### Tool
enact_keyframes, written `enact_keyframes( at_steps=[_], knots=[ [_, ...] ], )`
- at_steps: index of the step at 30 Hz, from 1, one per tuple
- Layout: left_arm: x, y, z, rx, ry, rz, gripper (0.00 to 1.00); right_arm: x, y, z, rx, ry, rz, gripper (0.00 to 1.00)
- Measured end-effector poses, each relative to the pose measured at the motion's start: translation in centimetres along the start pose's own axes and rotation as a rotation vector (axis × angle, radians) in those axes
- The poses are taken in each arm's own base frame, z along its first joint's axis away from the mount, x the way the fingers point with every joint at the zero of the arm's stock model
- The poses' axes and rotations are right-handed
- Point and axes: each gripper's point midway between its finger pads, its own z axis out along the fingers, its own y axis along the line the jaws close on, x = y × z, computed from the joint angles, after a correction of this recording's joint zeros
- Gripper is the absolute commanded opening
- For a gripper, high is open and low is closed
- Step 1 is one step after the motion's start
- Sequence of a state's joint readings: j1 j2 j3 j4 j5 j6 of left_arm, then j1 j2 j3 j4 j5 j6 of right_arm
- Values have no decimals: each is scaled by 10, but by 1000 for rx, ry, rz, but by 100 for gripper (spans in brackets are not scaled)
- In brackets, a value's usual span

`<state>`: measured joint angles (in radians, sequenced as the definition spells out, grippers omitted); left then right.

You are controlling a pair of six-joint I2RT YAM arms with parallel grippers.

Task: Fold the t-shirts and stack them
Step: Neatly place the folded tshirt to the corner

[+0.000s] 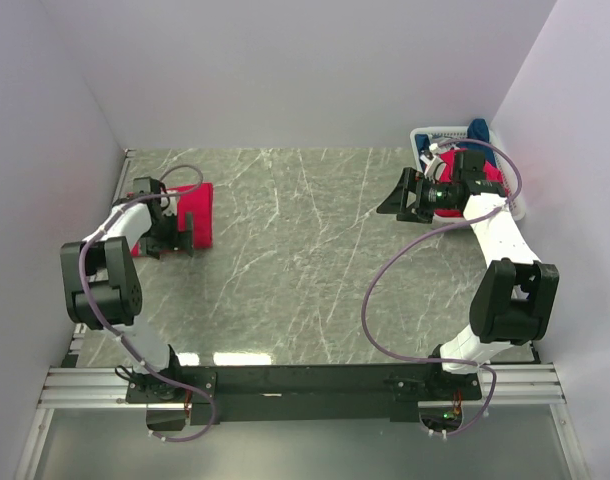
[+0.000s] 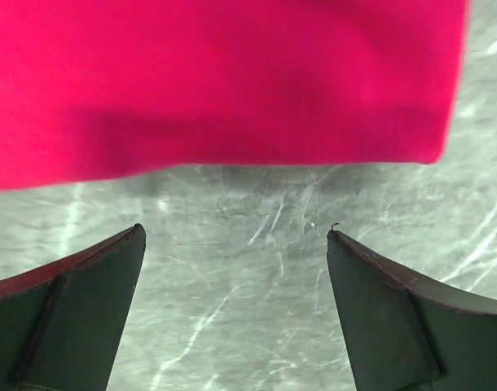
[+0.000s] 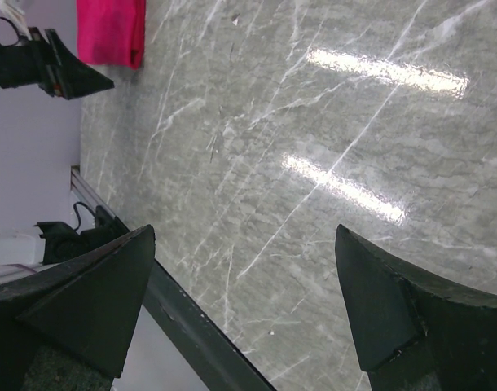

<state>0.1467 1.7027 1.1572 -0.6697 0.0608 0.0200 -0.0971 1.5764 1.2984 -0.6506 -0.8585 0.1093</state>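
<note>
A bright red folded t-shirt (image 1: pixel 197 212) lies flat at the table's left side; it fills the top of the left wrist view (image 2: pixel 232 73) and shows far off in the right wrist view (image 3: pixel 110 32). My left gripper (image 1: pixel 171 244) (image 2: pixel 236 232) is open and empty, just off the shirt's near edge, over bare marble. My right gripper (image 1: pixel 404 207) (image 3: pixel 244 232) is open and empty, held above the table at the right, in front of the basket. More red cloth (image 1: pixel 501 186) and dark blue cloth (image 1: pixel 478 129) show in the basket, mostly hidden by the right arm.
A white mesh basket (image 1: pixel 432 136) stands in the far right corner against the wall. White walls close the left, back and right sides. The table's dark front rail (image 3: pixel 191 326) runs along the near edge. The left gripper's fingers (image 3: pixel 45 69) show in the right wrist view.
</note>
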Motion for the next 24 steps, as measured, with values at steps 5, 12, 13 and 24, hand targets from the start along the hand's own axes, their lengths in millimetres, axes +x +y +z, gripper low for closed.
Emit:
enact_keyframes(
  at_steps=[5, 12, 13, 24],
  knots=[
    [7, -2, 15, -51, 27, -39, 99, 0, 0, 0, -1, -1, 4, 97],
    [-9, 4, 38, -107, 39, -55, 99, 0, 0, 0, 1, 0, 1, 97],
    [-14, 5, 40, -111, 34, -55, 100, 0, 0, 0, 2, 0, -1, 97],
    [-57, 21, 52, -129, -9, 36, 99, -3, -2, -3, 8, -7, -3, 98]
  ],
)
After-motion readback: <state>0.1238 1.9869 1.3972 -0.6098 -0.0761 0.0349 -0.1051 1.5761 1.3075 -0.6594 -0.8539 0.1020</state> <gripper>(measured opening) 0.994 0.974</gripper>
